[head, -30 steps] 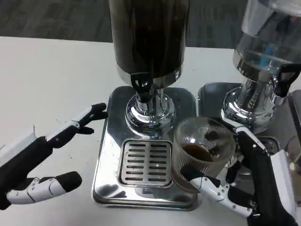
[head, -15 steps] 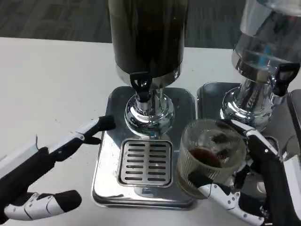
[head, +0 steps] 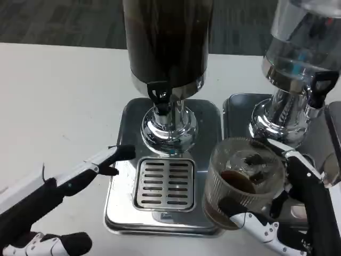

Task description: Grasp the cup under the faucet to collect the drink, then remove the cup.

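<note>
Liquid, dark brown, fills the tall glass dispenser [head: 168,40] that stands at the far edge of the chrome drip tray [head: 120,186]; its black faucet [head: 160,95] hangs above the tray's slotted grate [head: 164,183]. Right of the grate, the ribbed clear cup [head: 242,181] sits over the tray's near right corner, clear of the faucet, with a shallow pool of the same dark drink in its bottom. Whether its base touches the tray or is lifted off it cannot be told. Further right, a second dispenser [head: 301,48] with a clear, pale vessel and a black tap stands on its own chrome tray [head: 234,109], close beside the first tray.

White surface [head: 58,101] lies wide and bare along the left edge and toward the far left corner. Between the two trays only a narrow strip shows, and the cup is held in front of the second dispenser's base, apart from it.

At the near left corner, the left robot hand [head: 64,202] is released and holds nothing: one long finger reaches to the left rim of the drip tray, its black tip just beside the grate, while another lies apart at the near edge. At the near right corner, the right robot hand [head: 282,213] grasps the cup, a finger under its near side and others wrapped round its right wall.
</note>
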